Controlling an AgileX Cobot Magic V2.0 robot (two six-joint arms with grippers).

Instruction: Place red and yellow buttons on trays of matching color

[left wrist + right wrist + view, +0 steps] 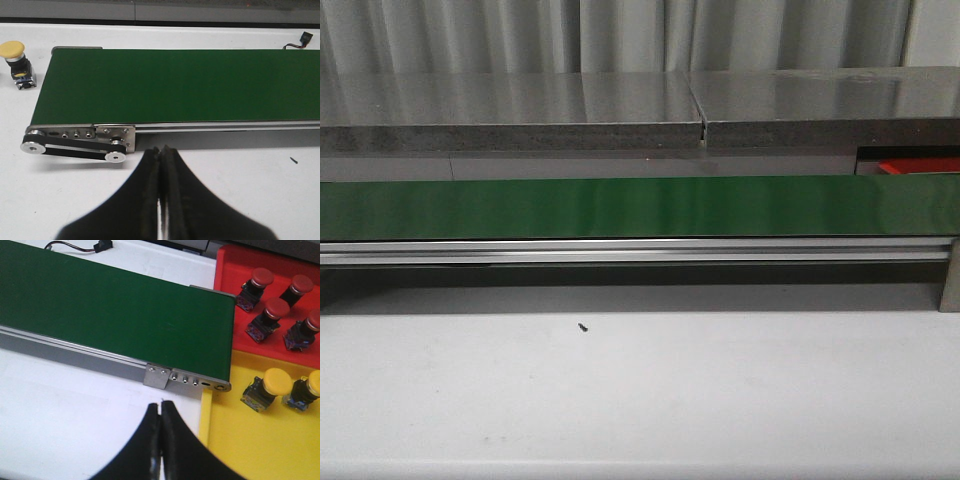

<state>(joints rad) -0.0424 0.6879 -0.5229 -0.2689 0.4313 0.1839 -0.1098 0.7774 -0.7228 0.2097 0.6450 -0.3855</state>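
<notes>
Left claw [161, 150]: black fingers pressed together, empty.
Right claw [161, 405]: likewise.
Risk: yellow mushroom-head button [16, 64] beside green belt [175, 85] may topple when gripped.

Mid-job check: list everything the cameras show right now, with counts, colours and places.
Conveyor belt: one, green, bare, across the white table.
Red plastic tray: one, past the belt's end.
Red mushroom-head push buttons: four, in the red tray.
Yellow plastic tray: one, adjoining the red tray.
Yellow mushroom-head push buttons: two in the yellow tray; a third on the table off the belt's other end.
Black wired connector: one, beyond the belt.
Small dark speck: one, on the table.
Left gripper: black, shut, empty.
Right gripper: black, shut, empty.
</notes>
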